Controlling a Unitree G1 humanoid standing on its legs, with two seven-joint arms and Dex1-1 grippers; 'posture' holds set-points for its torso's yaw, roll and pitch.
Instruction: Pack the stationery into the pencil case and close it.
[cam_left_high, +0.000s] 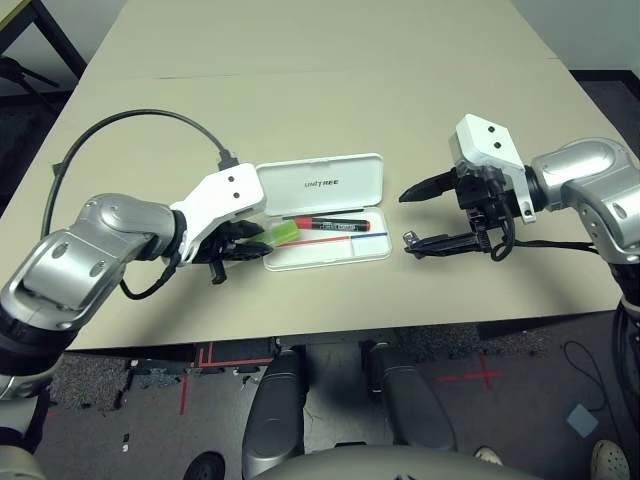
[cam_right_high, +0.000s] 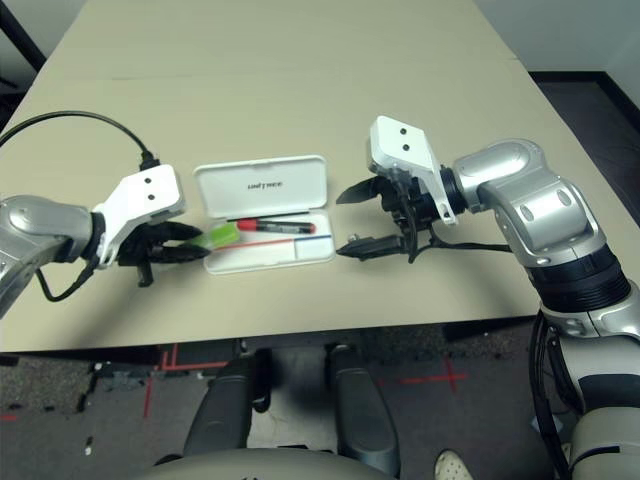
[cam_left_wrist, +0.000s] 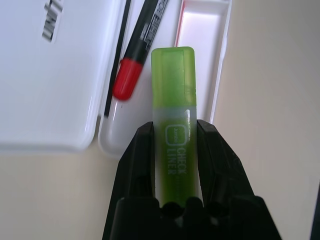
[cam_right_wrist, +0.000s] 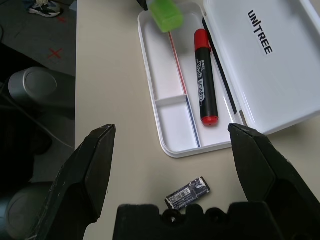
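The white pencil case lies open in the middle of the table, its "UNITREE" lid (cam_left_high: 320, 182) flat behind the tray (cam_left_high: 340, 250). A red marker with a black body (cam_left_high: 325, 222) lies in the tray along the hinge side. My left gripper (cam_left_high: 258, 243) is shut on the bright-green stick (cam_left_wrist: 172, 85), whose free end hangs over the tray's left end. To the right of the case, my right gripper (cam_left_high: 405, 222) is open wide with nothing between its fingers. A tiny dark-grey piece (cam_right_wrist: 187, 192) lies on the table just beyond the tray's right end, under that gripper.
A black cable (cam_left_high: 130, 120) arches up from my left wrist over the table's left side. The beige table (cam_left_high: 300, 90) stretches far behind the case. Its front edge runs just below both grippers, with floor and red tape marks (cam_left_high: 480, 378) beyond.
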